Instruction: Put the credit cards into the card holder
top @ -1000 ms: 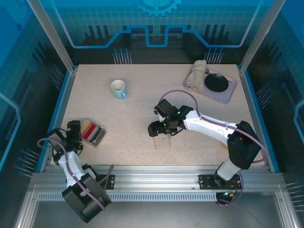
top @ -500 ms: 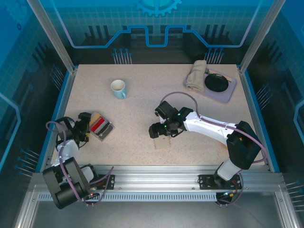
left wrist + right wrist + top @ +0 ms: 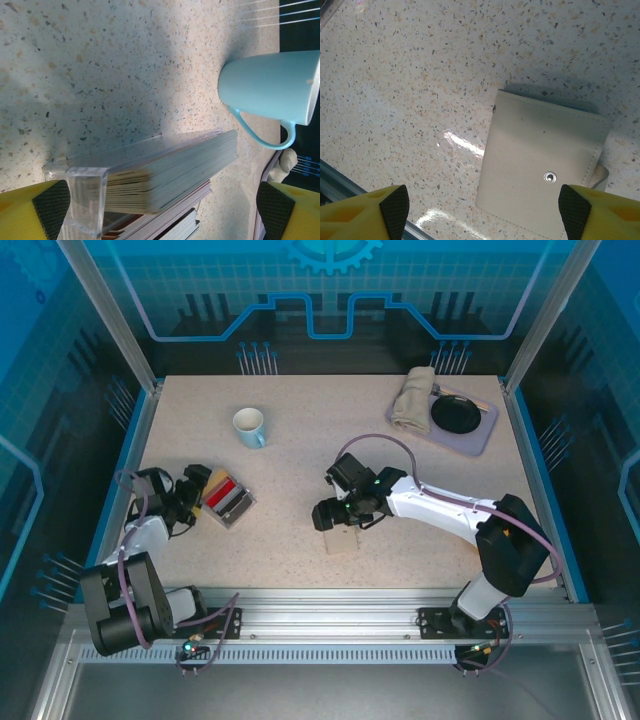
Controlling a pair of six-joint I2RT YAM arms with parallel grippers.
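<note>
The credit cards (image 3: 228,497) are stacked in a clear plastic tray at the left of the table, with red, tan and dark faces showing. My left gripper (image 3: 199,492) is right against the tray's left side and open. In the left wrist view the credit cards (image 3: 170,167) and the clear tray (image 3: 85,187) lie between the wide-apart pads of my left gripper (image 3: 162,207); the tray corner is close to one pad. The beige card holder (image 3: 342,539) lies closed on the table. My right gripper (image 3: 327,513) hovers open over its far end. The card holder (image 3: 540,170) shows a metal snap.
A light blue mug (image 3: 248,426) stands at the back left, also near the cards as the mug (image 3: 272,85). At the back right a grey tray (image 3: 483,434) carries a folded towel (image 3: 412,400) and a black dish (image 3: 457,413). A metal rail (image 3: 330,600) runs along the near edge.
My left arm has swung to the right and away from the near edge, and the tray of cards has slid up and right with the gripper. The right arm has stayed still.
</note>
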